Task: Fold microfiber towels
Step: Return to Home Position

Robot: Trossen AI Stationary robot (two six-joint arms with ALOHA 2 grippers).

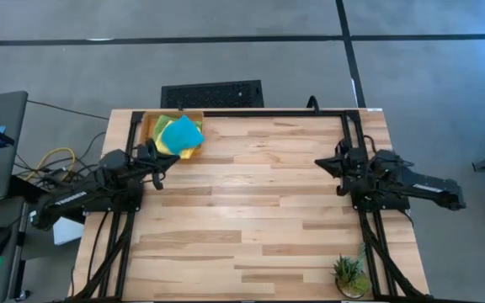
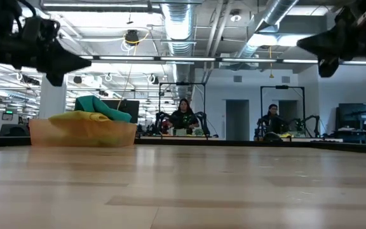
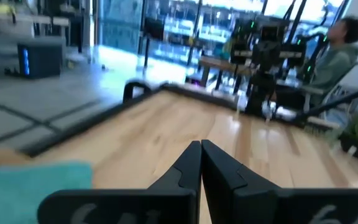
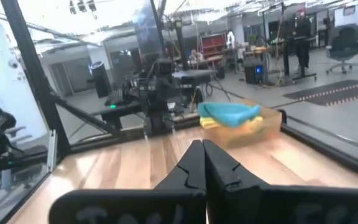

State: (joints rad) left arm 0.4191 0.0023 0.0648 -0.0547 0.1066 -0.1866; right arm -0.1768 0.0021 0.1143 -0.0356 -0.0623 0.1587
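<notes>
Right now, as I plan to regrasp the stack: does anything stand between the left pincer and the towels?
Nothing visible does. The left pincer, shut, hangs beside the orange tray where the teal towel tops the stack. The right pincer waits across the table.

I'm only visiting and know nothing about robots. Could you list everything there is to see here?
table: one, light wood, beneath both arms
tray: one, orange, far left corner of the table
teal towel: one, on top of the pile in the tray
yellow towel: yellow cloth showing under the teal; how many lie below is hidden
plant: one, green, near right corner of the table
mat: one, black, on the floor beyond the table
people: two, seated far off in the room behind
left claw: one, dark, shut, raised just near the tray
right claw: one, dark, shut, raised over the table's right side
</notes>
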